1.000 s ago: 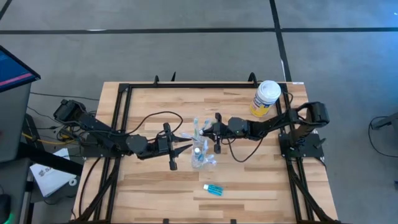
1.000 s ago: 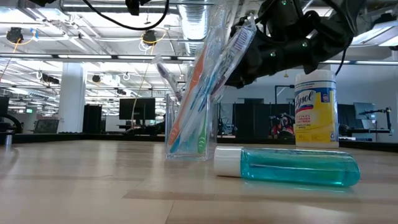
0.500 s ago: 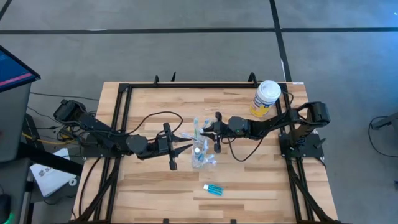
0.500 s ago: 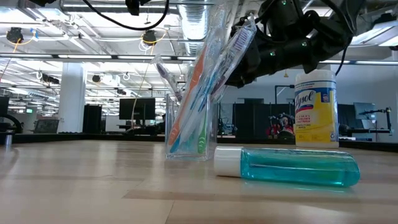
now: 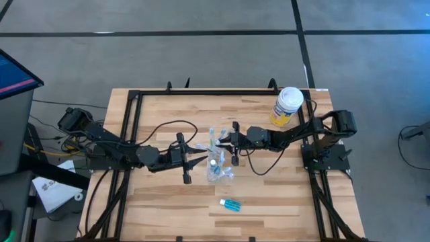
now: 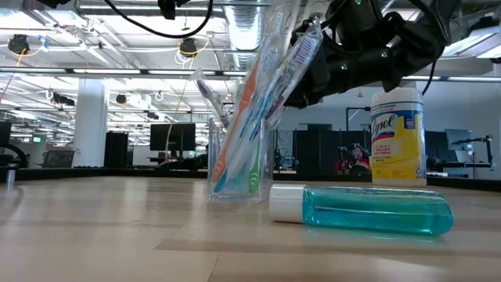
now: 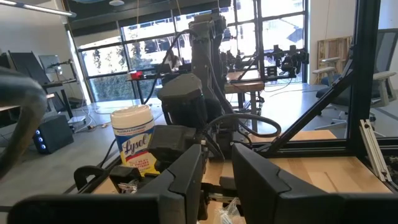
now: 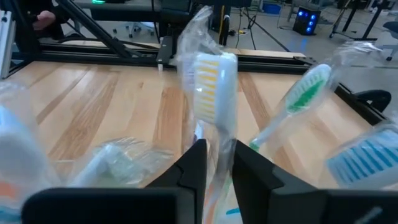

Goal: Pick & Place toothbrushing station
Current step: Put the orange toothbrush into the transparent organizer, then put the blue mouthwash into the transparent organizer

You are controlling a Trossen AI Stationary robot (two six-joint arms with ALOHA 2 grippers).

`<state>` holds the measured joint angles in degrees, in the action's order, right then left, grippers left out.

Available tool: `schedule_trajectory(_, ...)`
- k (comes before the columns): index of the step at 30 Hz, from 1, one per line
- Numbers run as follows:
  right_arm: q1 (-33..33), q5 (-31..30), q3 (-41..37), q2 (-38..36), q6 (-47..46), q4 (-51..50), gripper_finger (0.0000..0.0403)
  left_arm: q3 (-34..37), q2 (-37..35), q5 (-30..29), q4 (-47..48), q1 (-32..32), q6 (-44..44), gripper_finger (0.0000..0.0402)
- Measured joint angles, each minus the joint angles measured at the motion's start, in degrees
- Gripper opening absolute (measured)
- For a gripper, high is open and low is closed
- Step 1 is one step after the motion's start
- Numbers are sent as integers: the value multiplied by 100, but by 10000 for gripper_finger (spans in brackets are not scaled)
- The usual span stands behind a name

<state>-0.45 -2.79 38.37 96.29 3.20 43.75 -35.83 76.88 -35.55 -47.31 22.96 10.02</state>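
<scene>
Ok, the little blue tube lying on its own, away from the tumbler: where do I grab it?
Grip the blue tube across the middle of its body, coming straight down from above. It lies flat on its side with bare table around it. The left claw looks free; the right claw is opening around a wrapped toothbrush.

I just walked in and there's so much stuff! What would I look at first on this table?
Your eye goes to the clear tumbler in the middle of the table, stuffed with wrapped toothbrushes. The right hand is opening around a wrapped white toothbrush with yellow bristles, and the left hand sits just beside the cup. A little blue tube lies on its side nearer the front edge, and a yellow wipes canister stands at the far right corner.
</scene>
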Motion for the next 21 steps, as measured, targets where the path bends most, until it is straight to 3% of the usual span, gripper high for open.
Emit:
schedule_trajectory(11,-9,-20,-10,-192,42,-56,144,0,-2,-2,0,0,0,86)
schedule_trajectory(21,-9,-22,2,-844,274,-413,179,0,0,-2,2,0,0,86)
